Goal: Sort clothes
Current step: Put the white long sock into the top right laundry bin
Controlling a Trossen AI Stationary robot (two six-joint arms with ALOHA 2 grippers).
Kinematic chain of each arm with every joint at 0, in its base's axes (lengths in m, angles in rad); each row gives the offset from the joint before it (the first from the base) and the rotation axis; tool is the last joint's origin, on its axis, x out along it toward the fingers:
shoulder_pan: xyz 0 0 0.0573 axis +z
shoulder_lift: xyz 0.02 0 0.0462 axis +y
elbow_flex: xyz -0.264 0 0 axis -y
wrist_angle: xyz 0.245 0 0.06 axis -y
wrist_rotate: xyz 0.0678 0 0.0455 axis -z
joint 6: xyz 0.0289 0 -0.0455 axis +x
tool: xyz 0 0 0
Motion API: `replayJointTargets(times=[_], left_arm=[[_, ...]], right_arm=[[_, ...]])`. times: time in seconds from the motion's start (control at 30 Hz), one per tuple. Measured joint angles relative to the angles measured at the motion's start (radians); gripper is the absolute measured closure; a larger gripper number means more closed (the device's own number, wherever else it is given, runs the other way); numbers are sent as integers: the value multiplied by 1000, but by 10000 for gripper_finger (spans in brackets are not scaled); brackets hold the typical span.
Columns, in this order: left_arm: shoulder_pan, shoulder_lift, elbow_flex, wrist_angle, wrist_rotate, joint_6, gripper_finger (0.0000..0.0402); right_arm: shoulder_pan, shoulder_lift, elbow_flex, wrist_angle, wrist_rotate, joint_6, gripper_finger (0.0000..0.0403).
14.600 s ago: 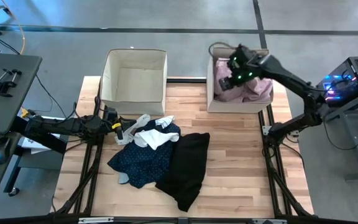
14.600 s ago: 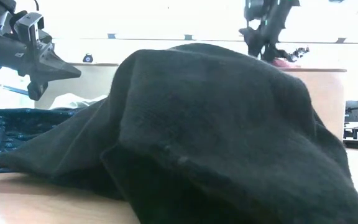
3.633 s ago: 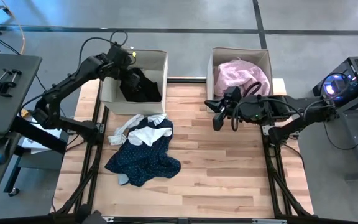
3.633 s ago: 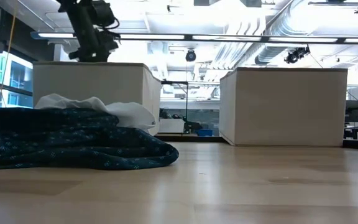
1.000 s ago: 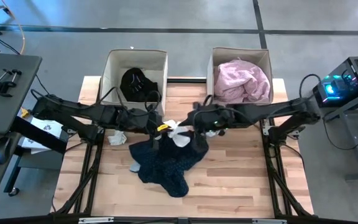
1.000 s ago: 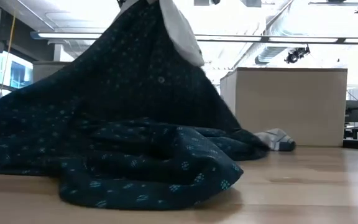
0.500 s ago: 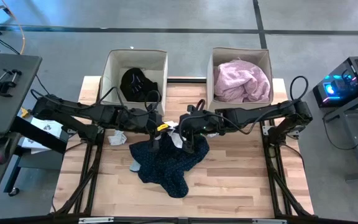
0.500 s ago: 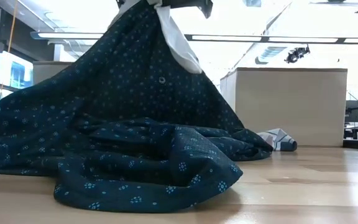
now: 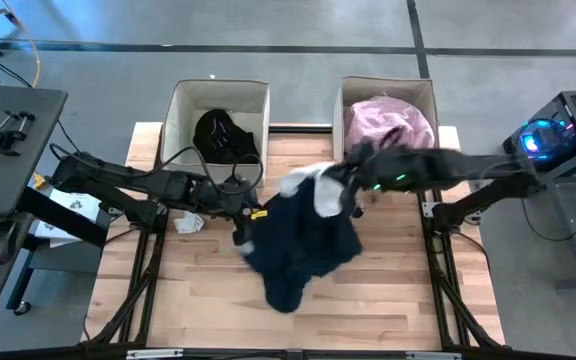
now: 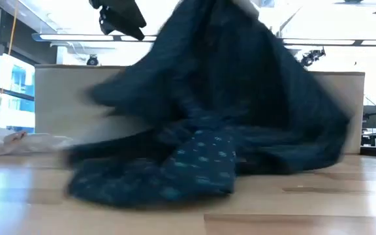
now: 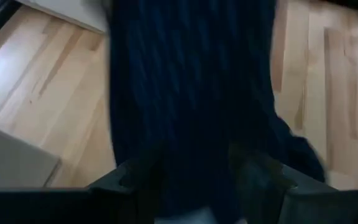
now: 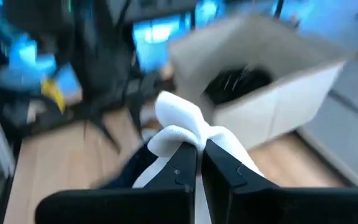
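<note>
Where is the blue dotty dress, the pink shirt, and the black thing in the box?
Navy dotted dress (image 9: 303, 240), high view, on its dark skirt part over the table.
Pink shirt (image 9: 388, 122), high view, on the bunched cloth in the right box.
Black garment (image 9: 220, 133), high view, on the crumpled pile in the left box.

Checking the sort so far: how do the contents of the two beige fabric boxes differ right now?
The left box holds a black garment; the right box holds a pink shirt. The black garment is small, leaving bare box floor around it; the pink shirt is bulky and fills its box. Both boxes are open-topped, side by side at the table's far edge, with one garment each.
</note>
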Motion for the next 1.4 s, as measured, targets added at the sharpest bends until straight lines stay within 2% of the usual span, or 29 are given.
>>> replayJointTargets(times=[0.1, 0.2, 0.37, 0.53, 0.63, 0.8, 0.83, 0.97, 1.03, 1.1, 1.17, 1.4], left_arm=[[0, 0, -16, 36, -11, -9, 232], [0, 0, -44, 118, -52, 15, 232], [0, 2, -107, 405, -57, 91, 232], [0, 26, -168, 736, -90, 264, 231], [5, 40, -176, 830, -150, 344, 231], [31, 58, -174, 962, -169, 320, 231], [38, 58, -174, 967, -140, 307, 231], [75, 76, -176, 943, 86, 278, 247], [81, 90, -175, 918, 140, 221, 284], [85, 98, -175, 844, 189, 181, 344], [84, 109, -175, 754, 212, 153, 386], [31, 112, -176, 414, 206, 147, 399]], right_arm=[[-26, -63, 0, 26, -12, -36, 401], [-42, -88, 0, 62, -105, -40, 401], [-17, -46, 0, 128, -277, -9, 401], [22, 1, 0, 301, -302, -63, 401], [25, 16, 0, 358, -309, -66, 401], [25, 19, 0, 402, -310, -63, 401], [25, 20, 0, 409, -309, -56, 401], [25, 25, 0, 412, -310, -31, 400], [25, 29, 0, 413, -309, -32, 396], [25, 34, 0, 418, -309, -31, 393], [25, 35, 1, 423, -309, -25, 393], [25, 31, 1, 415, -283, -46, 400]])
